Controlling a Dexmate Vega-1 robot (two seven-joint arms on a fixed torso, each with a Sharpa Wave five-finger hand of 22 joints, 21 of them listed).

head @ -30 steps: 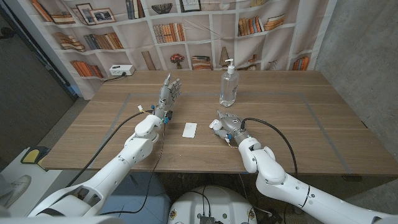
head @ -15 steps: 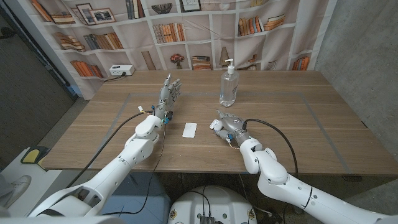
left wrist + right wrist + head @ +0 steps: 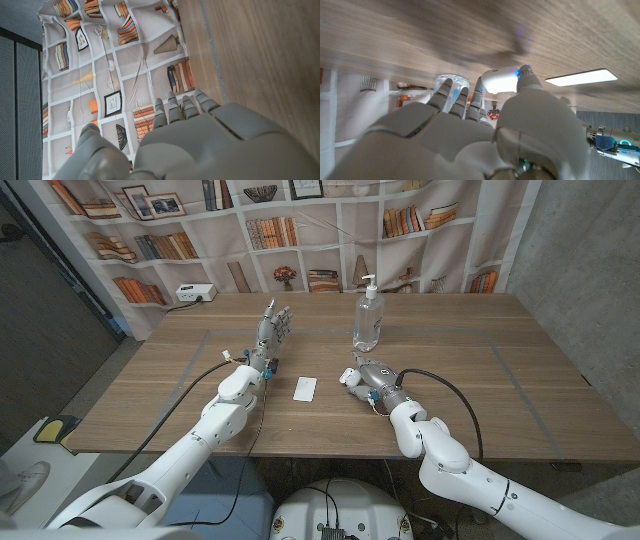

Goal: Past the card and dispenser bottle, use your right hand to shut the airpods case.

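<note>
While the right hand pinches the smooth white rounded airpods case between its thumb and fingers, the left hand's stand spread.

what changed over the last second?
The right hand slid a little farther up the table toward the dispenser bottle, the white airpods case moving with it at its fingers. The left hand, card and bottle stayed as they were.

Head camera looks down; wrist cameras (inverted) share the table.
</note>
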